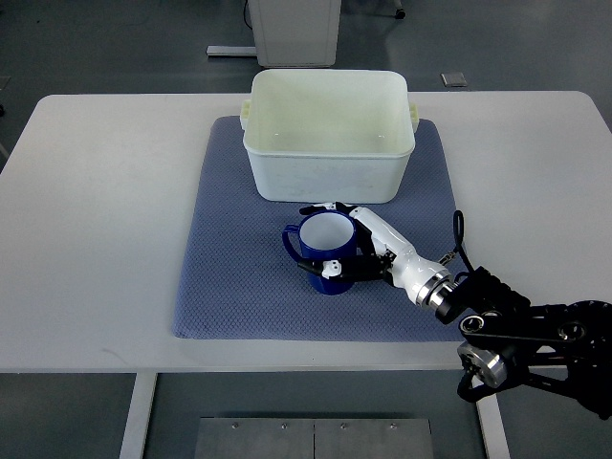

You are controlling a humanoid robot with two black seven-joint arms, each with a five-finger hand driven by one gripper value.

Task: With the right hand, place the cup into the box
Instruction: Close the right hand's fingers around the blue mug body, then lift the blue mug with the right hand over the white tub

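Observation:
A dark blue cup (323, 244) with a white inside stands upright on the blue-grey mat (229, 277), its handle pointing left. My right hand (346, 241) comes in from the lower right and its white fingers (375, 229) wrap around the cup's right side, with black fingertips at the rim's far edge and at its near side. The cream plastic box (330, 134) sits just beyond the cup at the mat's far end, open at the top with nothing inside. The left arm does not show.
The mat lies on a white table (96, 210). The right arm's black joints (521, 330) hang over the table's front right edge. A white cabinet base (296, 33) stands on the floor beyond the table.

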